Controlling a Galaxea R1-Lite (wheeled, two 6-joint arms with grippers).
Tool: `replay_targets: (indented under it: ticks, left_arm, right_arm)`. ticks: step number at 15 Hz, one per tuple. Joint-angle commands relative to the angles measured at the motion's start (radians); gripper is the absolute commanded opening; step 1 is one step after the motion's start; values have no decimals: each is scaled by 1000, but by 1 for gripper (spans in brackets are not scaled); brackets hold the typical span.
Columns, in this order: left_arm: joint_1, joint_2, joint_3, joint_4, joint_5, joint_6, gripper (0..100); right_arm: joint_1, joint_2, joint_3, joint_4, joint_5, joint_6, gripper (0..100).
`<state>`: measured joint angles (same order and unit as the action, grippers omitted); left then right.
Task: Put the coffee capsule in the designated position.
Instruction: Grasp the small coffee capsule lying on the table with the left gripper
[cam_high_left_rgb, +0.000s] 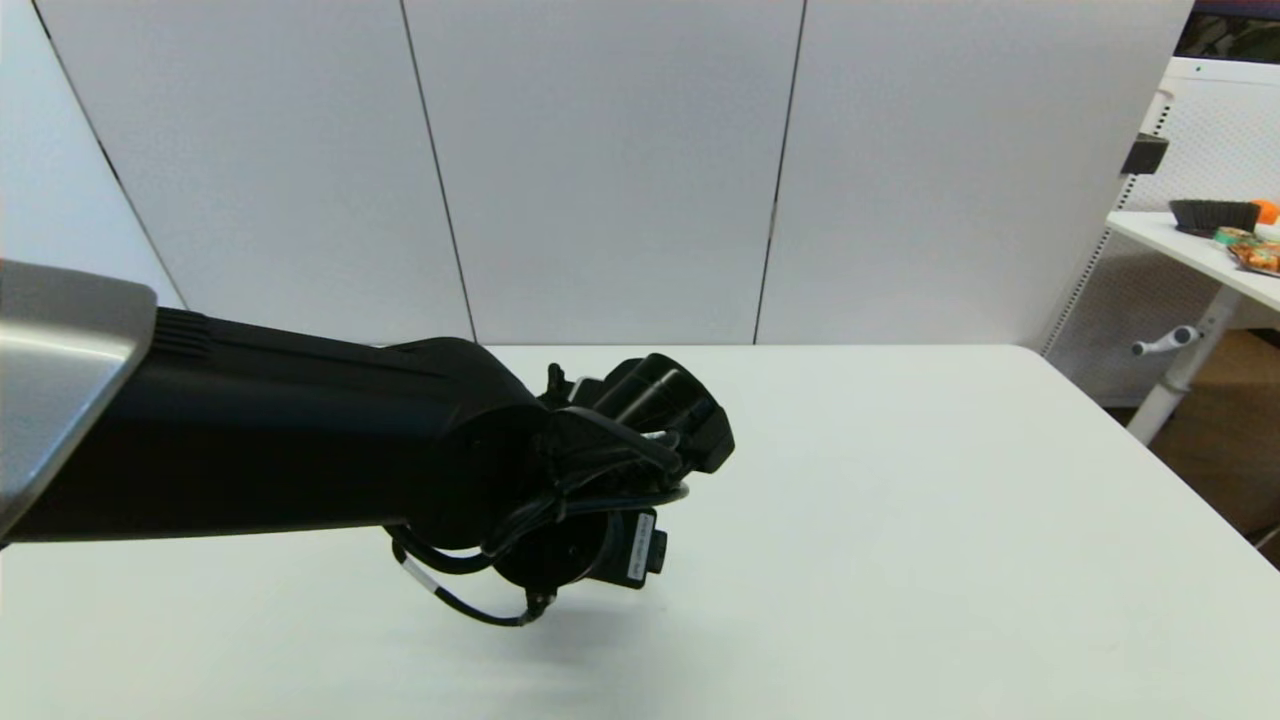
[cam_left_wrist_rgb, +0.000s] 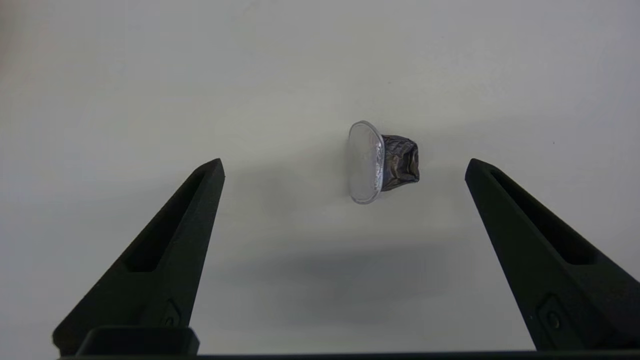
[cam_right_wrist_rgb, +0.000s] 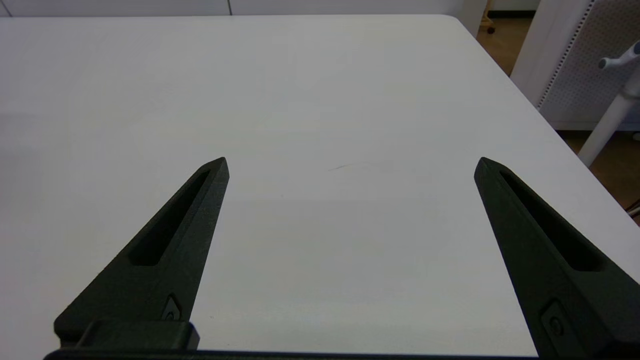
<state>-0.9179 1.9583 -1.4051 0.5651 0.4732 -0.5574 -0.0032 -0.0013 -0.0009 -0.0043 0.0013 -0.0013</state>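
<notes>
The coffee capsule (cam_left_wrist_rgb: 385, 161) lies on its side on the white table, a crumpled dark pod with its silver foil face turned sideways. My left gripper (cam_left_wrist_rgb: 345, 162) hangs open above it, one finger on each side and clear of it. In the head view the left arm (cam_high_left_rgb: 300, 440) reaches over the table's middle with its wrist (cam_high_left_rgb: 590, 500) pointing down, hiding the capsule and the fingers. My right gripper (cam_right_wrist_rgb: 351, 160) is open over bare table with nothing between its fingers, and it is out of the head view. The wicker basket is out of view.
The white table (cam_high_left_rgb: 900, 520) ends at its right edge (cam_high_left_rgb: 1150, 470). Past that edge stands a second white desk (cam_high_left_rgb: 1190, 250) with a dark bowl (cam_high_left_rgb: 1213, 215) and some colourful items. White wall panels (cam_high_left_rgb: 600, 170) close off the back.
</notes>
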Motion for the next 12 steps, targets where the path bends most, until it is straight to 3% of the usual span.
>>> replay_targets:
  ticks: [1,5,12]
  left_arm:
    - [-4,21,-2,4,-5,-42,100]
    - [20,22,-2,4,-94,-38,100]
    - [60,28,-2,2,-93,-30,100]
  right_arm:
    - [0,1,1,0,0,0,100]
    - [0,1,-1,0,0,0,100]
    - [0,1,1,0,0,0,100]
